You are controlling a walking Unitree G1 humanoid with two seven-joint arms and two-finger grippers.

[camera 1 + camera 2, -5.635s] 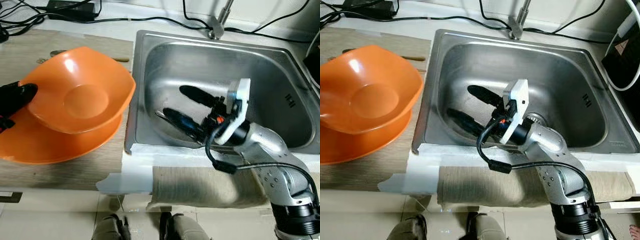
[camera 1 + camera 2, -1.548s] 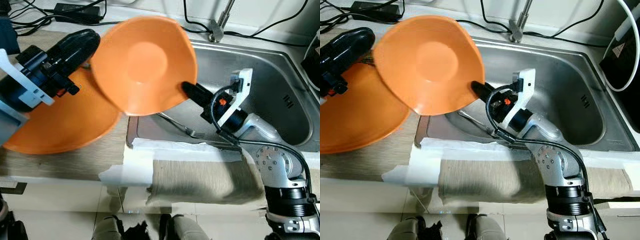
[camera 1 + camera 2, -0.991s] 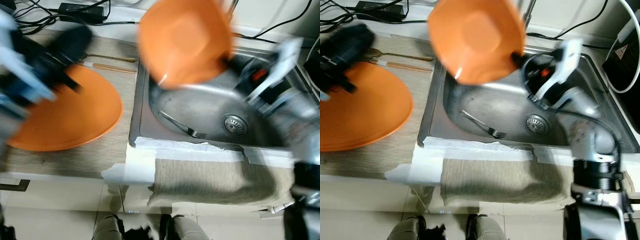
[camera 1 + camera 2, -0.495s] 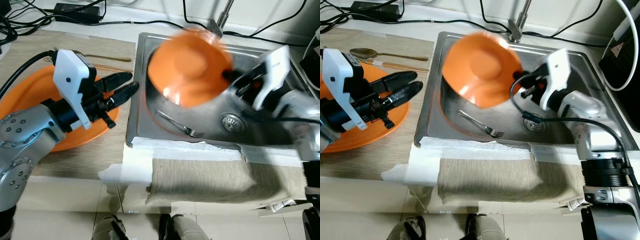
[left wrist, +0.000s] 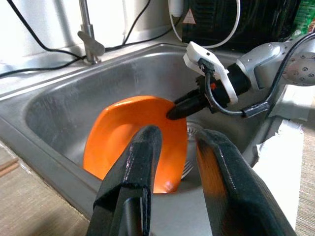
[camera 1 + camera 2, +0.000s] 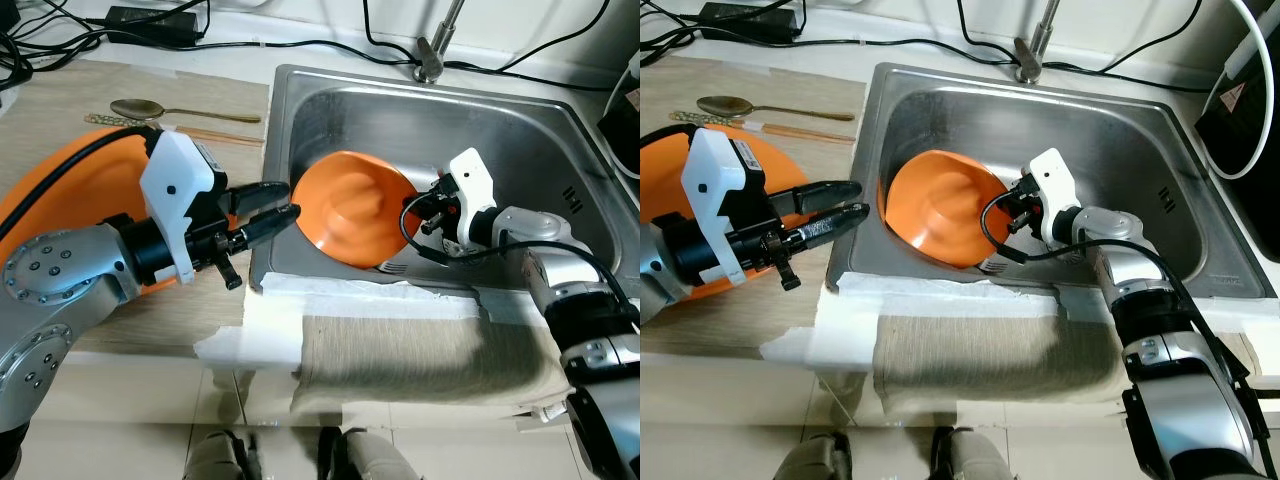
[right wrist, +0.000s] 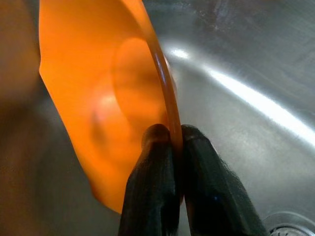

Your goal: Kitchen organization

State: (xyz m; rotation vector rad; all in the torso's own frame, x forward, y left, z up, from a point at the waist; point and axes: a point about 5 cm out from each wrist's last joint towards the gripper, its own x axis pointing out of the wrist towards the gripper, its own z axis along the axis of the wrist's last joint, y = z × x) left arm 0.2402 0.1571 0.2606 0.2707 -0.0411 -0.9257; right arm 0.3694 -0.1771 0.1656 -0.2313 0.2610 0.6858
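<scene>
An orange bowl point(image 6: 350, 210) lies tilted, open side up, low in the steel sink point(image 6: 520, 130). My right gripper point(image 6: 408, 208) is shut on the bowl's rim point(image 7: 165, 93), reaching in from the right. A fork's tines point(image 6: 392, 267) stick out from under the bowl. My left gripper point(image 6: 292, 200) hovers open above the counter edge at the sink's left wall, holding nothing and pointing at the bowl point(image 5: 128, 137). A large orange plate point(image 6: 70, 180) sits on the wooden counter beneath the left arm.
A spoon point(image 6: 130, 108) and chopsticks point(image 6: 225, 135) lie on the counter behind the plate. The faucet point(image 6: 430, 60) and black cables run along the back. A beige cloth point(image 6: 420, 355) and white paper cover the front edge. A black appliance point(image 6: 1250, 90) stands far right.
The bowl passed from my left gripper to the right one, which has carried it across and lowered it onto the sink bottom over the fork. The left gripper let go and stays open.
</scene>
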